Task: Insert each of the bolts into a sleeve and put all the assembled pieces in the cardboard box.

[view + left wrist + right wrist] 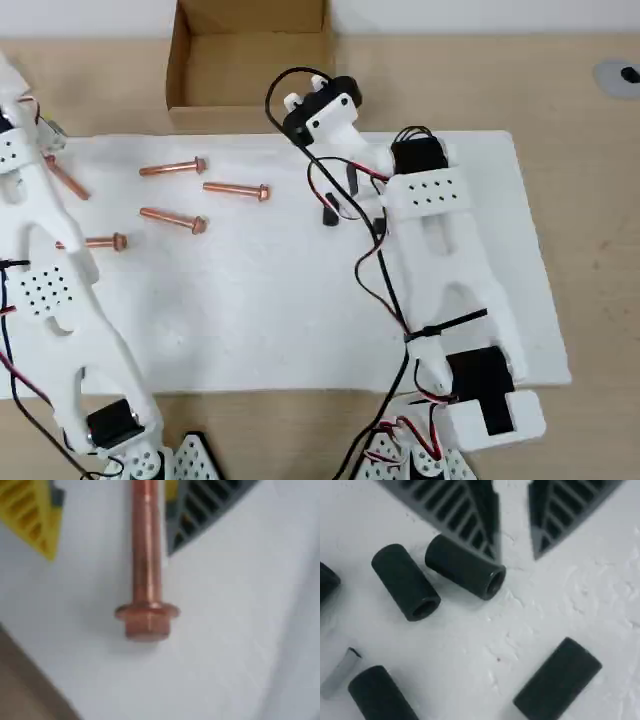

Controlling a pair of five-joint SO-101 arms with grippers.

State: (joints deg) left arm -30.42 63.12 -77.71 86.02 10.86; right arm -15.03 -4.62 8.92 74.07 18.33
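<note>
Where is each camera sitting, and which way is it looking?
High view: fixed above the table, looking down at the cardboard box, loose bolts, left arm, right arm.
Left wrist view: on the left arm, looking down at one bolt on the white mat, inside its open hand.
Right wrist view: on the right arm, looking down at black sleeves below its open hand.
Shared: the high view shows that bolt too.

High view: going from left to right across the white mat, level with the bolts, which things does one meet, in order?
Left arm → far bolt, the one nearest the cardboard box → rightmost bolt → right arm. Whatever overlaps these is left out.
</note>
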